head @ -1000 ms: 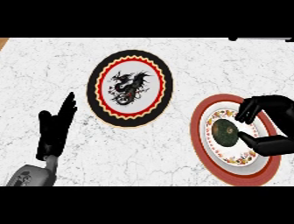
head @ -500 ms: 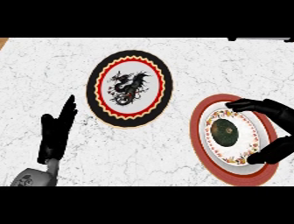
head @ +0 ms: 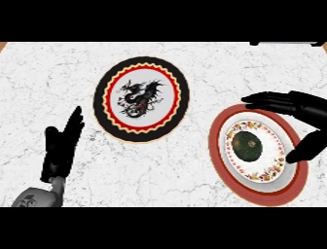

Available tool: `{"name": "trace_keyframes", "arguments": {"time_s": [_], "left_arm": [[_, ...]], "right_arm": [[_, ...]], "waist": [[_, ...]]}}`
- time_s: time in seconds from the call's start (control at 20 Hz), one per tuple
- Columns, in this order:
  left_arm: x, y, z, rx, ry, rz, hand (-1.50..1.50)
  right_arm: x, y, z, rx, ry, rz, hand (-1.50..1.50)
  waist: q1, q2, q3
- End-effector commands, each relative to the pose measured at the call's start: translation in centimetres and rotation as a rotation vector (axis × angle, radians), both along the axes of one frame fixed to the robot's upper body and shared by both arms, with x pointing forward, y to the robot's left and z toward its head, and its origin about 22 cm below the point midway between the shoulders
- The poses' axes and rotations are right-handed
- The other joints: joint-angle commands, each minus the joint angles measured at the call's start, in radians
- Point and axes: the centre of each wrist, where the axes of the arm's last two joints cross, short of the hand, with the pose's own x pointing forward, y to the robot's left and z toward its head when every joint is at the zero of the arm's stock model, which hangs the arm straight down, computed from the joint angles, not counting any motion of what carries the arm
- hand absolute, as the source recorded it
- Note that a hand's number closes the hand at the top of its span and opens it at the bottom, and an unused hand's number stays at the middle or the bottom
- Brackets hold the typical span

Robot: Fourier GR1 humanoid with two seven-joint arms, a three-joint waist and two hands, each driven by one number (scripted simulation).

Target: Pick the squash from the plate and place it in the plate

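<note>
Spreading across nearly the whole frame, the white marbled tabletop [head: 37, 87] carried everything else, with a strip of wood showing at its upper left and upper right corners.

Next in size, a black plate [head: 107, 111] sat just left of the frame's centre; it had a red ring, a yellow zigzag border and a dark dragon figure on its white middle. Nothing lay on it.

At the lower right lay a red-rimmed plate [head: 220, 160] with a white centre and a floral band around the inside. It stood apart from the black plate, with bare marble between the two.

The right hand [head: 306, 114] came in from the right edge and hovered over the red-rimmed plate's upper right side. Its fingers [head: 267, 101] stretched out toward the left above the plate's top rim, while the thumb [head: 303, 148] hung down over the plate's right rim, so the hand was spread wide and held nothing. Neither part touched the squash.

The left hand [head: 59, 146] rested at the lower left of the frame, fingers straight and pointing up, holding nothing, well apart from both plates.

Smallest of all, the dark green squash [head: 248, 145] lay in the white centre of the red-rimmed plate, round and ribbed, with a pale spot at its middle.
</note>
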Motion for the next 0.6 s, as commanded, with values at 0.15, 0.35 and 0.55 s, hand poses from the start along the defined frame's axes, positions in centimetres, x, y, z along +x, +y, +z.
{"name": "trace_keyframes", "arguments": {"time_s": [0.15, 0.35, 0.55], "left_arm": [[-2.1, 1.0, 0.3, -0.003, 0.018, 0.002, 0.00], [-1.9, -1.2, -0.1, 0.009, 0.011, 0.004, 0.00], [0.9, 0.1, 1.1, 0.002, 0.010, 0.021, 0.00]], "right_arm": [[0.5, 1.7, 1.2, -0.269, 0.078, 0.096, -1.50], [1.5, 3.2, -1.3, -0.321, 0.073, 0.100, -1.50], [1.7, 4.9, -1.3, -0.377, 0.091, 0.107, -1.50]], "waist": [[-0.005, -0.005, 0.000], [-0.007, -0.002, 0.000], [-0.016, -0.002, 0.000]]}}
